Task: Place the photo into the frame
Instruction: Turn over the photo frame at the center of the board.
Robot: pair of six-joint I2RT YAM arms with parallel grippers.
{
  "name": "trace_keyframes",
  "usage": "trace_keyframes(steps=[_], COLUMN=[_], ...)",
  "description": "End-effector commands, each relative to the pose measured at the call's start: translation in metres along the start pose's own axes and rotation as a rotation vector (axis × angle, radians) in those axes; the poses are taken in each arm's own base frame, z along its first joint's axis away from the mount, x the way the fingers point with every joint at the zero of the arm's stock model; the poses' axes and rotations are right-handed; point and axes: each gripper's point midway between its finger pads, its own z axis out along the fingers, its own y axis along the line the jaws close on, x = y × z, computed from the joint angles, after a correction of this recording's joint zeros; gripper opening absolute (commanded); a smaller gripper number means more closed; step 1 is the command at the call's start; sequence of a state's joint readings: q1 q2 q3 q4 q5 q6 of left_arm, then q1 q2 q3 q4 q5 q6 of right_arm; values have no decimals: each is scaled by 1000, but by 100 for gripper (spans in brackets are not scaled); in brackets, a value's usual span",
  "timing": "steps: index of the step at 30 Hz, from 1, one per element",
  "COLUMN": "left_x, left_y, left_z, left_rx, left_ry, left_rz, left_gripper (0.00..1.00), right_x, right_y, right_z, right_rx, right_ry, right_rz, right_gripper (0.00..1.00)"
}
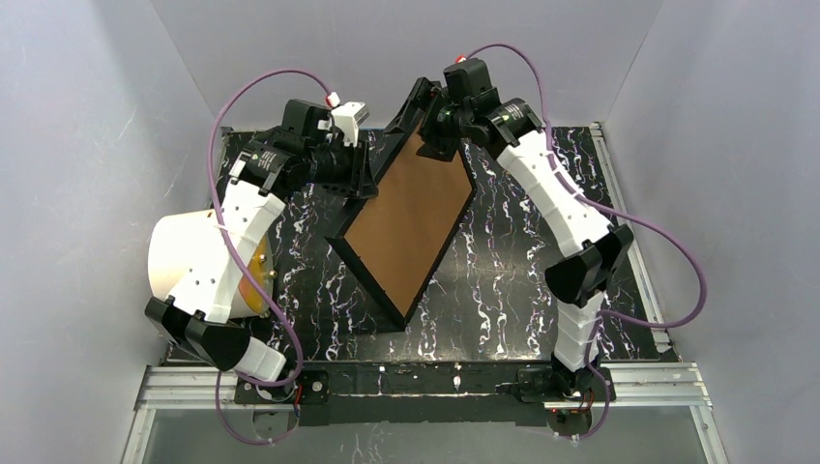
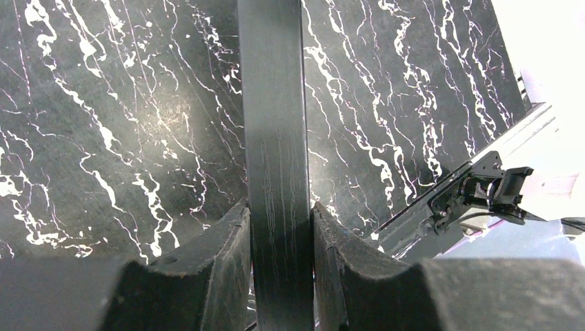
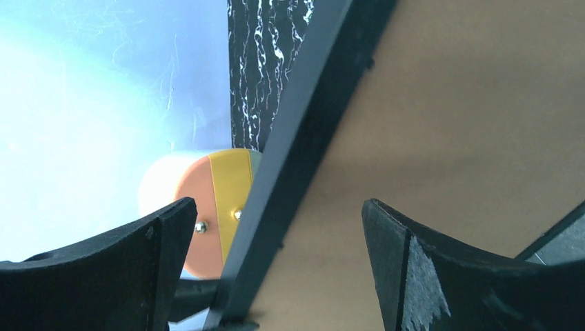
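1. Top view: the frame [image 1: 366, 275] is held up diagonally above mid-worktop [image 1: 503, 290], back side up, with the brown backing board [image 1: 411, 217] filling it. One corner points to the near edge and the opposite corner to the far edge. The left hand [image 1: 360, 169] pinches the frame's far-left rail. The right hand [image 1: 435, 135] sits over the far corner, its fingers spread. A white drum [image 1: 193, 261] stands by the left edge.
2. Left wrist view: the left hand [image 2: 281, 221] is pressed onto the black frame [image 2: 276, 124] rail, with both fingers [image 2: 221, 248] touching its sides. The marbled worktop [image 2: 103, 103] lies beyond.
3. Right wrist view: the right hand [image 3: 276, 207] is spread wide. The frame [image 3: 310, 117] rail runs between its fingers [image 3: 159, 255] without visibly touching either. The backing board [image 3: 448, 103] is on the right. The white drum [image 3: 221, 207], with an orange and yellow end, shows behind, as does a strip of worktop [image 3: 255, 55].
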State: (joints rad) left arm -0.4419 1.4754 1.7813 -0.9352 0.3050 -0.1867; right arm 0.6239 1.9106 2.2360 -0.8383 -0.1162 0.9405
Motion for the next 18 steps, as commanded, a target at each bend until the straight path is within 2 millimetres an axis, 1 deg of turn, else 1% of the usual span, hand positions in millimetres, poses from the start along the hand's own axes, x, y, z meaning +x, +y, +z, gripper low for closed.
trace_keyframes(steps=[1, 5, 9, 12, 14, 18], left_x=[-20, -22, -20, -21, -22, -21], left_y=[-21, -30, -44, -55, -62, -74], left_z=[-31, -32, -30, -30, -32, -35], left_rx=[33, 45, 87, 141, 181, 256], left_ry=[-119, -126, -122, -135, -150, -180], left_rz=[114, 147, 193, 212, 222, 243], left_gripper=[0, 2, 8, 14, 19, 33], right_x=[-9, -9, -3, 4, 6, 9], right_y=[9, -2, -17, -27, -32, -44], right_z=[0, 0, -3, -10, -16, -27], right_rx=[-9, 36, 97, 133, 151, 174], right_ry=[-18, -27, -3, 13, 9, 21], right_rz=[-9, -21, -33, -39, -43, -27], right_gripper=[98, 95, 90, 86, 81, 72])
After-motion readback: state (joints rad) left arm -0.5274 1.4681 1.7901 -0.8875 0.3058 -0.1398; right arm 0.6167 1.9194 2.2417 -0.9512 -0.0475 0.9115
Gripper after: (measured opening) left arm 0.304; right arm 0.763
